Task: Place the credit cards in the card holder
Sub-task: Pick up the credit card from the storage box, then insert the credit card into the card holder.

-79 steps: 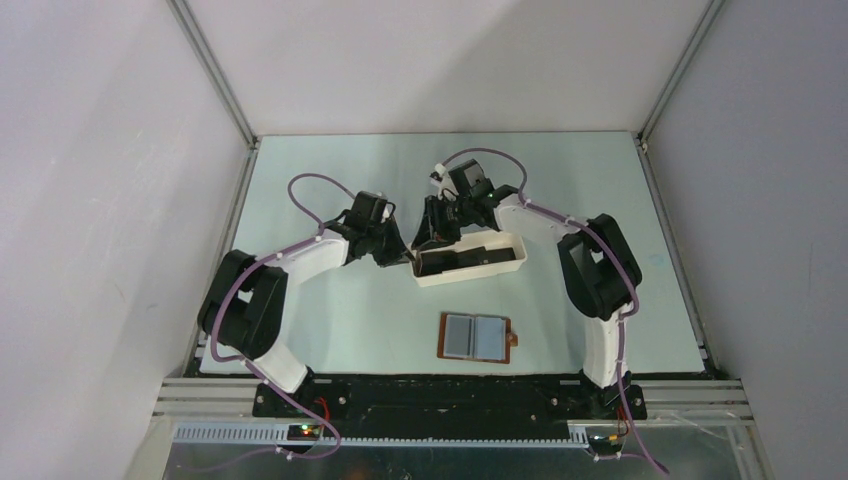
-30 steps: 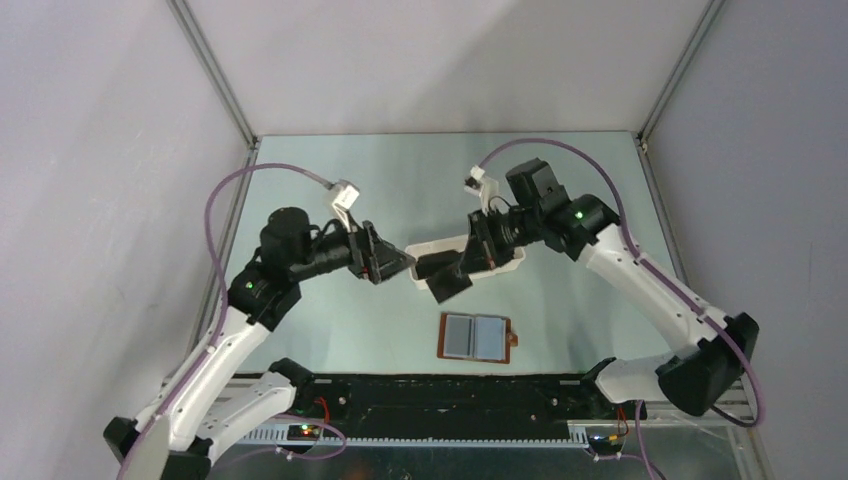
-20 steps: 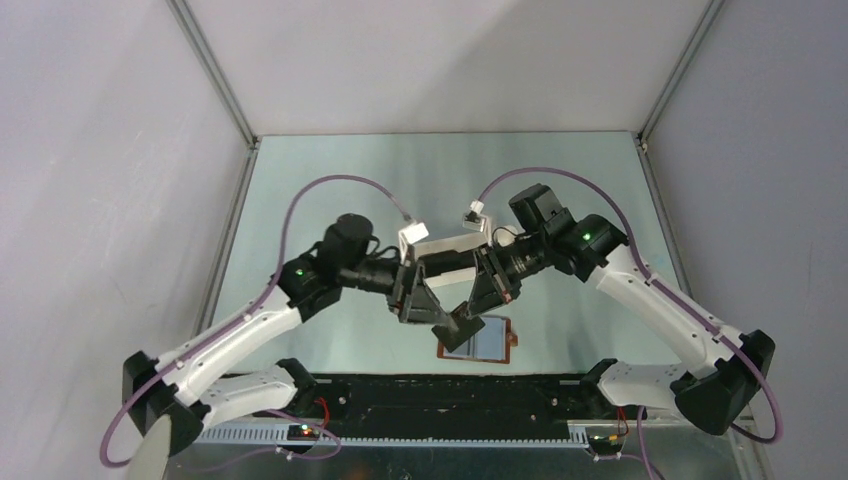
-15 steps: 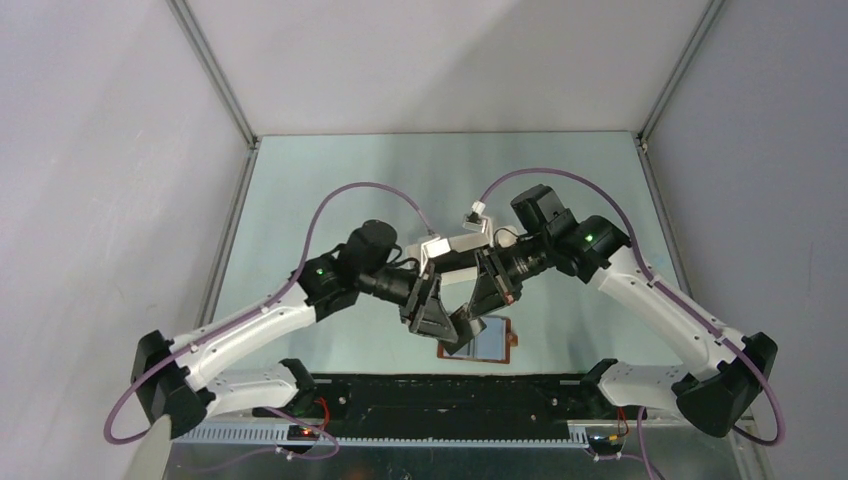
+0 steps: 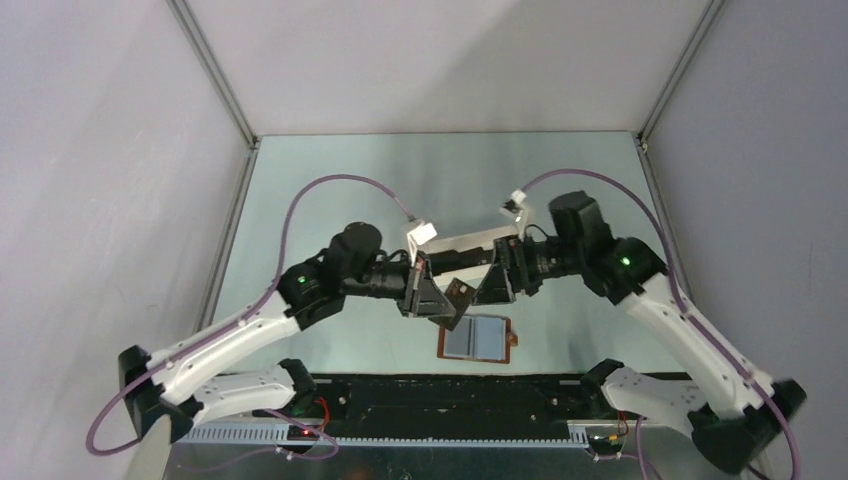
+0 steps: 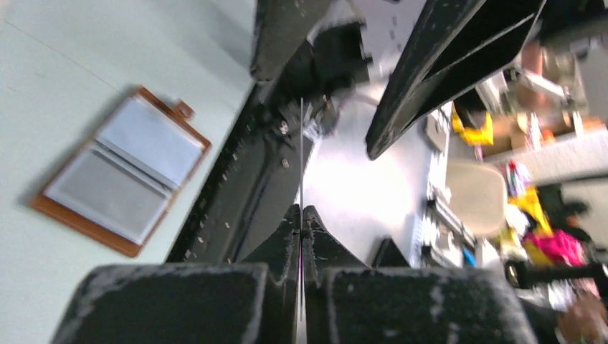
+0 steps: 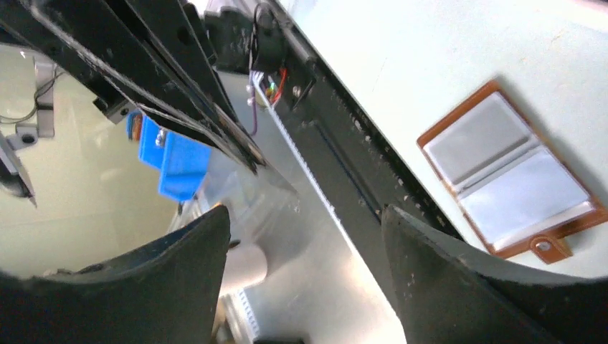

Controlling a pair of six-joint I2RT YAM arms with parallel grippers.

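One dark credit card (image 5: 460,299) hangs in the air above the table, with my left gripper (image 5: 443,303) shut on its left end. In the left wrist view that card (image 6: 302,154) shows edge-on as a thin line rising from the pinched fingertips (image 6: 302,209). My right gripper (image 5: 484,289) faces it from the right, open and holding nothing, and its wide-apart fingers (image 7: 305,215) frame the near table edge. The card holder (image 5: 477,338) lies open and flat just below both grippers, grey pockets up, and also shows as a brown wallet (image 6: 122,168) (image 7: 509,168) in each wrist view.
A white oblong tray (image 5: 468,246) sits just behind the two grippers, and the arms hide part of its inside. The black base rail (image 5: 440,392) runs along the near table edge, right below the card holder. White walls enclose the table on three sides.
The two grippers carried the card from the tray toward the card holder. My left gripper closed on the card. The right gripper let go, opened and pulled back to the right.
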